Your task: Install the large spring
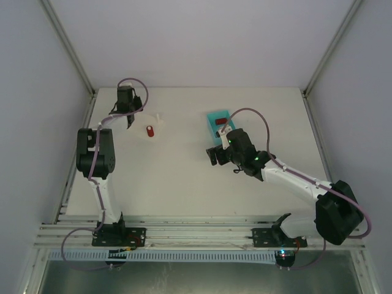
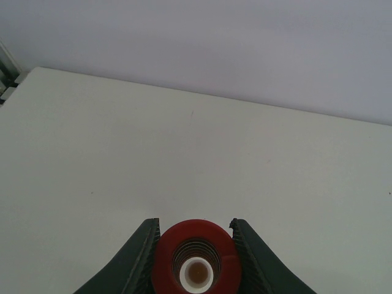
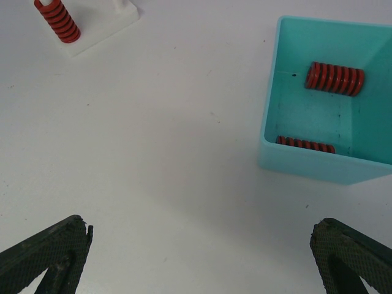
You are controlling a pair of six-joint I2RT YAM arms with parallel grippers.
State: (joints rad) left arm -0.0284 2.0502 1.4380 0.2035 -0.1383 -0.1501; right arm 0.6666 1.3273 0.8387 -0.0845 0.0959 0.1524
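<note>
Bottom of large spring [image 2: 196,231] cut off, pinched by L end effector [image 2: 195,222]; R end effector [image 3: 201,225] spread.

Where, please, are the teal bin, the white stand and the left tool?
teal bin [image 3: 306,164], right wrist view, near outer wall
white stand [image 3: 101,27], right wrist view, base plate
left tool [image 2: 196,222], left wrist view, midway between its fingertips
</note>
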